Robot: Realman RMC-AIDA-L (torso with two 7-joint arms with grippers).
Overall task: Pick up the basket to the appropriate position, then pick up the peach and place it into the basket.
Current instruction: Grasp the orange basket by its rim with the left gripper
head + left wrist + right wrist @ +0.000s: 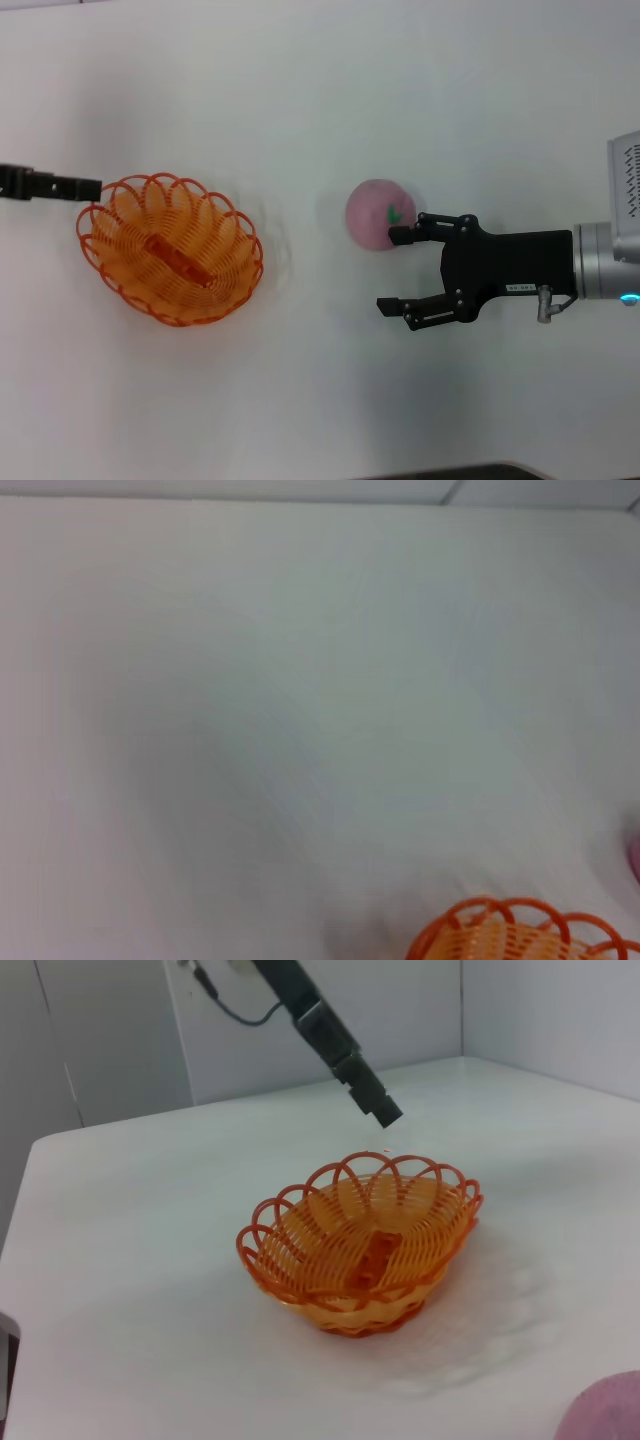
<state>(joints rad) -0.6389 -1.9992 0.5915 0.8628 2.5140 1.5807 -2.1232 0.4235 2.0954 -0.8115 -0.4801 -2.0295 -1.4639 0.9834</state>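
While my arms reach in from both sides, the white table [320, 90] lies plain and matte beneath them, and in my right wrist view it runs back to pale wall panels [110, 1030] that meet in a corner beyond its far edge. A dark cable hangs against that wall behind my left arm.

I take the basket [170, 250] as my landmark. It sits upright on the table, orange and oval, its looped rim unbroken and its woven sides open. My left gripper [85, 187] hangs just off the basket's rim on the side away from the peach — close to the loops, but my right wrist view shows a gap between its tip and the rim. I cannot tell whether its fingers are parted or closed.

Well apart from the basket, on its other side, the peach [378, 213] rests on the table, pink with a small green mark on top. My right gripper [396, 270] is beyond it, farther still from the basket, spread wide — one fingertip [400, 236] lies over the peach's edge by the green mark, the other stands off over bare table. Between basket and peach is only white tabletop.
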